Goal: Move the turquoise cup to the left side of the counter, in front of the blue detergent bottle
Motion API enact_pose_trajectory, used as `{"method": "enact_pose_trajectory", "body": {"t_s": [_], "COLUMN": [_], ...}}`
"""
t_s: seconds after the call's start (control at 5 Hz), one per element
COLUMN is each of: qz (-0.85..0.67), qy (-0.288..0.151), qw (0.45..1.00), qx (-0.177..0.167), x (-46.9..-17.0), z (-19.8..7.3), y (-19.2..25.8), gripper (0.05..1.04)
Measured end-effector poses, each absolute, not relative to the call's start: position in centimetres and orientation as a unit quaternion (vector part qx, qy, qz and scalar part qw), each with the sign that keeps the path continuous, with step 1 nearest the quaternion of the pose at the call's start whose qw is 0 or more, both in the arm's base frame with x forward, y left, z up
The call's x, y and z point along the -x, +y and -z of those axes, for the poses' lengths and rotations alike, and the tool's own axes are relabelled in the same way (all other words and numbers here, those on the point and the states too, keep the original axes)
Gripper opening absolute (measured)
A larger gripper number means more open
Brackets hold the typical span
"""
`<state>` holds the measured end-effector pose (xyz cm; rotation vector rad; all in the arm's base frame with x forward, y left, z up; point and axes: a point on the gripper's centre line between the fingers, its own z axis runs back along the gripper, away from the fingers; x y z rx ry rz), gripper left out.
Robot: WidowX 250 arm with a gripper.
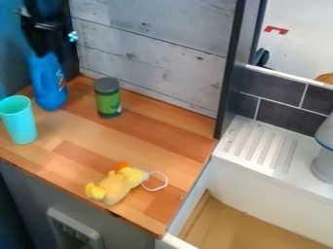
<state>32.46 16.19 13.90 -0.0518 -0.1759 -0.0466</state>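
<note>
Blue bottle, handled, upright at the rear left of the wooden counter. Your black gripper is right at its top; can't tell from this view if you've got it clamped or sit wide. Turquoise cup near the bottle, toward the front left. Green jar, dark lid, upright to its right. Yellow plush toy lies by the front edge, white loop at one end. White ridged drainboard off right, beyond the counter.
</note>
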Motion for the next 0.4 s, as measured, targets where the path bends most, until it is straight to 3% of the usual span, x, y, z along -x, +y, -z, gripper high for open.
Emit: {"method": "enact_pose_trajectory", "body": {"t_s": [0.4], "qz": [0.08], "qy": [-0.038], "qw": [0.996], "qx": [0.01], "x": [-34.7], "z": [-10.8], "y": [12.8], "gripper": [1.003]}}
